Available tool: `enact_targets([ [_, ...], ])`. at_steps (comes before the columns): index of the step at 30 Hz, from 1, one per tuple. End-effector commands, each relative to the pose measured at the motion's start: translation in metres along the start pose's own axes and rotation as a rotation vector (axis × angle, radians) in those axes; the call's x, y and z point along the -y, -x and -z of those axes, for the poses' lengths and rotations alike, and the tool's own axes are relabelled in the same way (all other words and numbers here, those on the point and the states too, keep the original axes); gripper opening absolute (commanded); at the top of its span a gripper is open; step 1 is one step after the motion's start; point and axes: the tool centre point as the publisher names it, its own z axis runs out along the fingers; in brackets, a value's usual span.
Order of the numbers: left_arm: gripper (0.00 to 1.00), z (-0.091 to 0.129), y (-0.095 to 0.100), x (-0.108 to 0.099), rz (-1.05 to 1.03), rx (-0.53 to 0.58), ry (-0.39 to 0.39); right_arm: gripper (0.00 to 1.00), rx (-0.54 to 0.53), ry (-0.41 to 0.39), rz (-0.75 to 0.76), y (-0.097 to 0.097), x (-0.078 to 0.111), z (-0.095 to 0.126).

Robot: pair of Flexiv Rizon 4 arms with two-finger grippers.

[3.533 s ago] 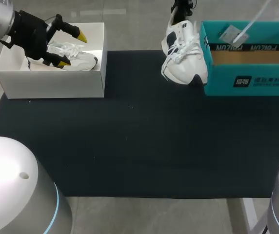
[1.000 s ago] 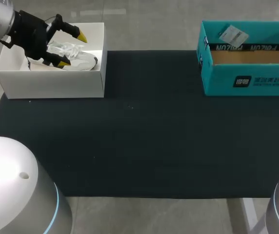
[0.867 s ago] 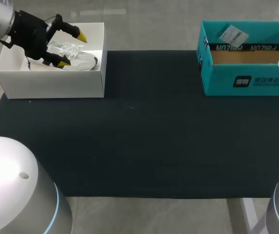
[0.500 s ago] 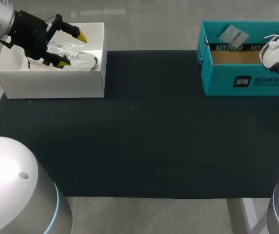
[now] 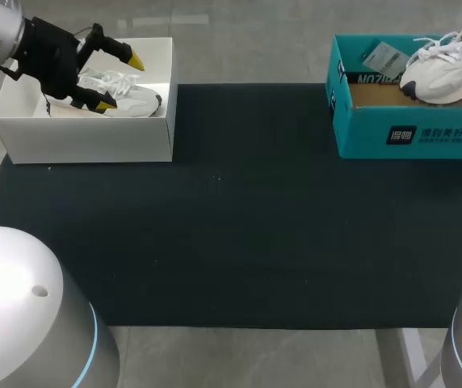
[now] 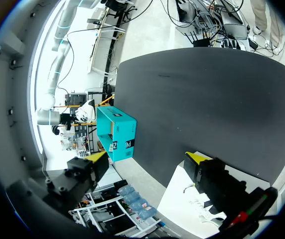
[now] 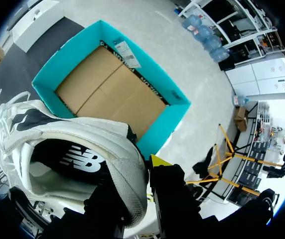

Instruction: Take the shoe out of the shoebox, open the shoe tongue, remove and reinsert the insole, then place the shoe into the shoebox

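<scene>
- Shoe (image 5: 434, 69), white with dark patches, sits in the upper right of the head view. It is over the open top of the teal shoebox (image 5: 413, 129), sole down, with its toe toward the frame's left and its heel at the right edge.
- Whether the sole touches the box cannot be told from the head view.
- In the right wrist view the shoe (image 7: 77, 144) fills the space just ahead of the right gripper (image 7: 137, 191). Its opening faces the camera.
- That gripper's fingers pinch the heel collar from two sides, one inside the shoe and one outside, so it has firm hold of the shoe.
- Beyond the shoe lies the teal shoebox (image 7: 168, 124) with its cardboard floor (image 7: 107, 89) bare, and a paper tag (image 7: 127, 52) leans at its far wall.
- In the head view the paper tag (image 5: 380, 56) rests in the box's left end.
- A black mat (image 5: 231, 218) covers the table, and the teal shoebox stands on its upper right corner.
- At the upper left a white box (image 5: 86, 141) holds a second shoe (image 5: 134, 97).
- The left gripper (image 5: 120, 82) hangs over that box with its fingers spread wide and grips nothing.
- In the left wrist view the left gripper (image 6: 147, 158) has its two yellow tips far apart, and the mat, the floor and the distant teal shoebox (image 6: 117, 132) show between them.
</scene>
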Motion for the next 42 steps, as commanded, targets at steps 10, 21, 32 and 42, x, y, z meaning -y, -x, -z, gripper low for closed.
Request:
enact_targets([
  [10,1.00,0.000,0.000,0.000,0.000,-0.003,0.001,0.00,0.025,-0.143,-0.370,0.005,0.012,0.003],
  [21,1.00,0.000,0.000,0.000,0.000,-0.003,0.001,0.00,0.018,-0.105,-0.500,0.006,0.016,0.009],
  [32,1.00,0.000,0.000,0.000,0.000,-0.003,0.001,0.00,0.058,-0.070,-0.562,0.007,0.018,-0.004],
  [42,1.00,0.000,0.000,0.000,0.000,-0.003,0.001,0.00,0.071,-0.006,-0.652,-0.006,0.017,-0.036],
])
